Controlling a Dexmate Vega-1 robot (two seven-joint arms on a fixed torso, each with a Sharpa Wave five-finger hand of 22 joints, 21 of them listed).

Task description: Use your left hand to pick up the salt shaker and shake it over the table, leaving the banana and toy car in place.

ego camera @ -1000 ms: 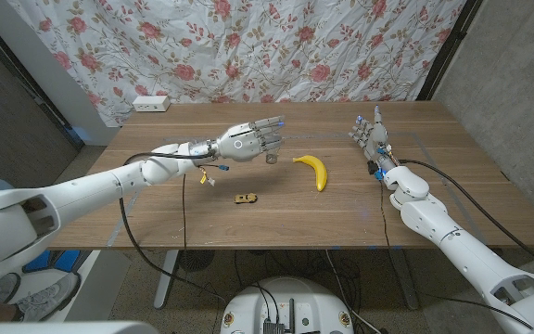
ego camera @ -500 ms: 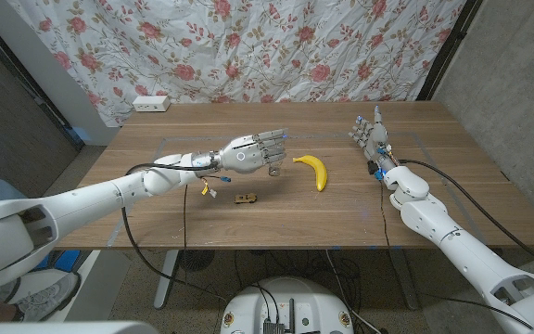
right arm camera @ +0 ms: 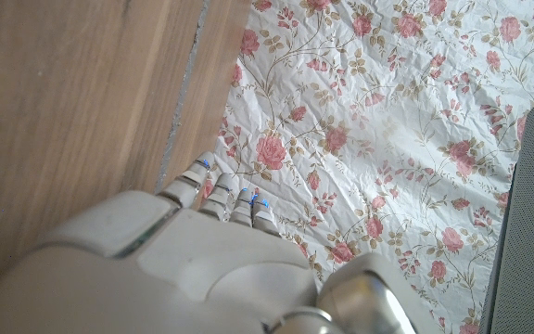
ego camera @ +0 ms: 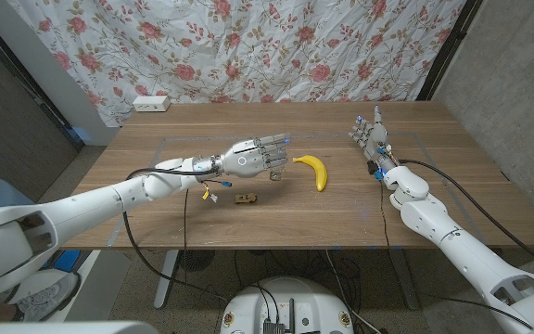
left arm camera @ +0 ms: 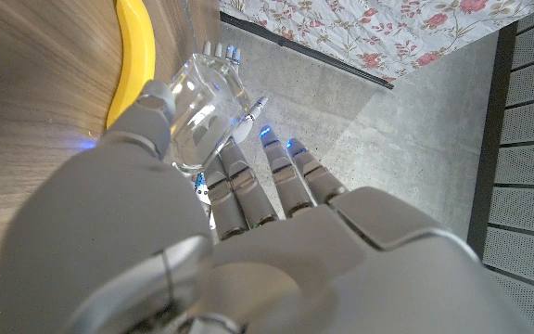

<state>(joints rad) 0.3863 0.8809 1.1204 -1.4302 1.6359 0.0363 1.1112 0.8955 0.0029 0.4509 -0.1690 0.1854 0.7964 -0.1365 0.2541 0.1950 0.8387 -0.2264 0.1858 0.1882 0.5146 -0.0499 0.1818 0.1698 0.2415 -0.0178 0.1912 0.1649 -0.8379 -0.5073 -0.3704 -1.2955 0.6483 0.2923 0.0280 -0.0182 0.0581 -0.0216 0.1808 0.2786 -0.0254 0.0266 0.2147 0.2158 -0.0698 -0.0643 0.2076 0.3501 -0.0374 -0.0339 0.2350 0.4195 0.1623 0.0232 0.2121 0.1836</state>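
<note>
Over the middle of the table my left hand (ego camera: 253,158) grips the clear glass salt shaker (ego camera: 274,173), which hangs under the fingers. Up close, the shaker (left arm camera: 205,96) sits between the thumb and fingers of that hand (left arm camera: 202,250). The yellow banana (ego camera: 311,171) lies just right of the shaker, and its curve (left arm camera: 133,54) also shows beside the glass. A small tan toy car (ego camera: 244,197) stands on the table below and left of the shaker. At the table's right side my right hand (ego camera: 369,135) is held up with fingers apart, holding nothing (right arm camera: 184,269).
A white power strip (ego camera: 151,104) lies at the table's back left corner. A floral curtain (ego camera: 276,46) hangs behind the wooden table (ego camera: 452,204). Loose cables dangle from my left forearm (ego camera: 207,186) just left of the toy car.
My left hand has carried the shaker a little nearer and to the right, lower toward the table beside the banana. The right hand, banana and toy car have not moved.
</note>
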